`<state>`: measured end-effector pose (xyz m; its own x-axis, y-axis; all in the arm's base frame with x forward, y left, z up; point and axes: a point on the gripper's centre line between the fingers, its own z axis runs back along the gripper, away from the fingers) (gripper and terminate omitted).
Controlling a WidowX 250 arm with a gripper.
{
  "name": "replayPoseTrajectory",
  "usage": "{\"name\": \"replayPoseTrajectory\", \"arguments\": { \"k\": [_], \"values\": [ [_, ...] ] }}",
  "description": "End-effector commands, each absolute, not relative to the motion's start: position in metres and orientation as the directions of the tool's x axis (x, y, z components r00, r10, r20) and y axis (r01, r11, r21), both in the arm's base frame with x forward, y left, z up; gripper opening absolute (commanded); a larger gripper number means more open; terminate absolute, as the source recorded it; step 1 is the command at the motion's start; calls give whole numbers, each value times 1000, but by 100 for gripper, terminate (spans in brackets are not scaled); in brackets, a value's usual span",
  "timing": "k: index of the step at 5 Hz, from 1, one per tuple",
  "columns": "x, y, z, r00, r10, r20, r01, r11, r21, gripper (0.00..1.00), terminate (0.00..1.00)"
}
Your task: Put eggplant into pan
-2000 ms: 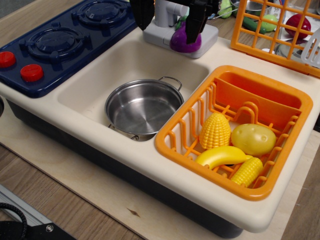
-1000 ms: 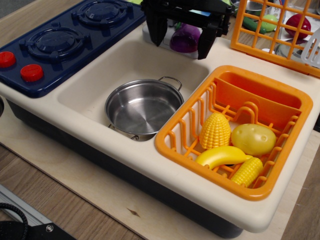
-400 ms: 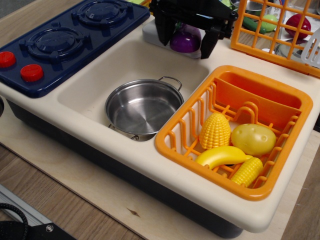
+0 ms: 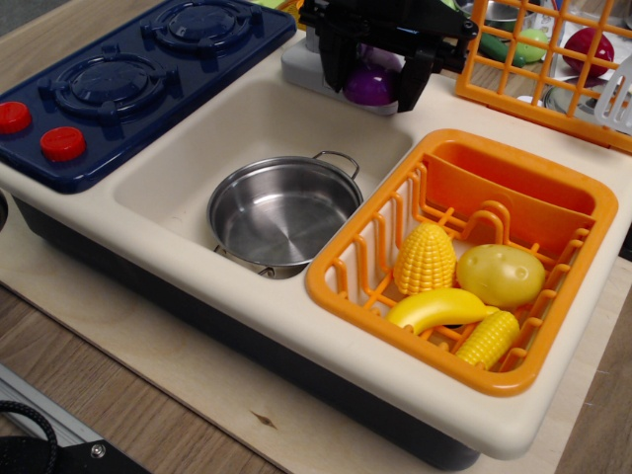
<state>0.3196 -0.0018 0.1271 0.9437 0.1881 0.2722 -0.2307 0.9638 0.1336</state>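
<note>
Your tool [image 4: 373, 87] is sitting at the top middle of the frame, with its two black fingers [image 4: 336, 69] straddling the eggplant [image 4: 371, 86], one on each side. They're looking close to the purple body, but you can't really tell whether they're clenched on it or only flanking it, so I'm not calling it grasped. The eggplant is resting up on the grey faucet base [image 4: 301, 64] at the back edge of the sink [image 4: 178, 168], which I'm guessing is why you're coming at it from above. The pan [image 4: 281, 212] is waiting empty down in the basin, near the middle of the frame, well apart from the eggplant, so nothing is in it yet. The orange dish rack [image 4: 553, 197] on the right is holding corn [image 4: 426, 259], a potato [image 4: 501, 274] and a banana [image 4: 436, 307], none of which are your targets. The blue stove [image 4: 138, 69] is filling the upper left. The whole toy kitchen is sitting on a wooden desk [image 4: 148, 395], lower part of the frame.
</note>
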Motion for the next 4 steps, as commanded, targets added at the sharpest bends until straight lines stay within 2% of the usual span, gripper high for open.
{"name": "replayPoseTrajectory", "arguments": {
  "k": [1, 2, 3, 4],
  "values": [
    [294, -8, 149, 926, 212, 314, -273, 948, 164, 0, 0],
    [271, -10, 146, 916, 268, 300, -328, 930, 170, 0, 0],
    [249, 3, 135, 910, 298, 287, -352, 922, 162, 100, 0],
    [233, 20, 120, 914, 301, 274, -348, 926, 144, 100, 0]
  ]
}}
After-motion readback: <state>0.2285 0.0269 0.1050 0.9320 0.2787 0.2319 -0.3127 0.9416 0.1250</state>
